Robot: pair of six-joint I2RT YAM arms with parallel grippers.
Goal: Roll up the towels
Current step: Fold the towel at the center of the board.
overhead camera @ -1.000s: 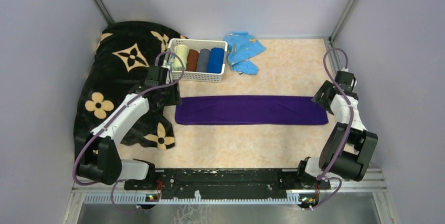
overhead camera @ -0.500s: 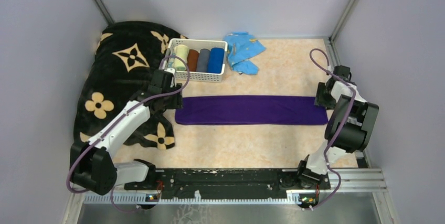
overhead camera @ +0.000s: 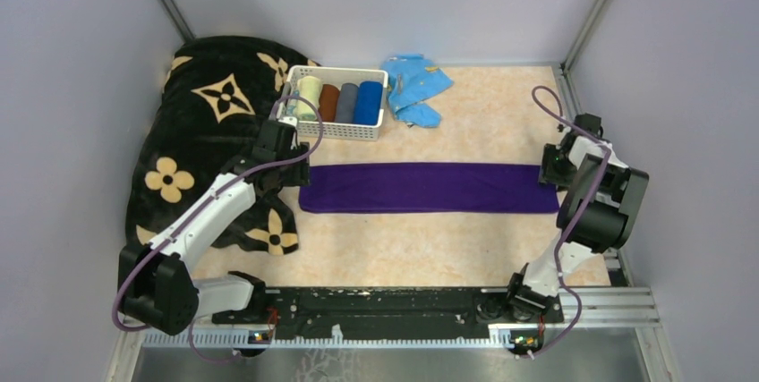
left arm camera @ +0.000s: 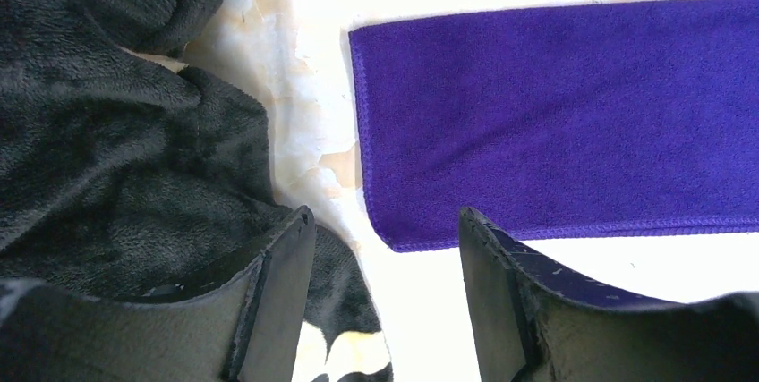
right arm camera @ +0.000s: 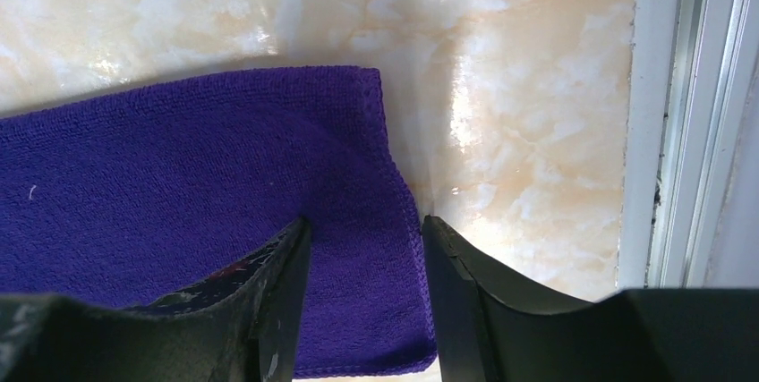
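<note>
purple towel (overhead camera: 430, 187) lies flat in a long strip across the middle of the table (overhead camera: 403, 239), so i judge the rolling of this one is only at its start; my right gripper (right arm camera: 364, 221) sits over the towel's right end with its jaws about half apart and the short edge of the cloth showing between them; nothing is pinched that i can see; my left gripper (left arm camera: 385, 216) hovers wide and empty at the towel's left near corner, one finger over the black blanket (left arm camera: 116, 131), the other over the cloth; in the basket (overhead camera: 338, 129) behind, a blue towel (overhead camera: 367, 102) and a pale towel (overhead camera: 309, 96) stand already rolled beside two other rolls; the next move, as i judge it, calls for a firm hold on one short end, then turning it over onto itself while the strip stays straight; from above my arms hide both sets of fingers; the right wrist view cuts off at the finger bases, so i cannot tell whether a finger presses on the cloth or floats just over it; the pale towel's markings are too small to make out.
</note>
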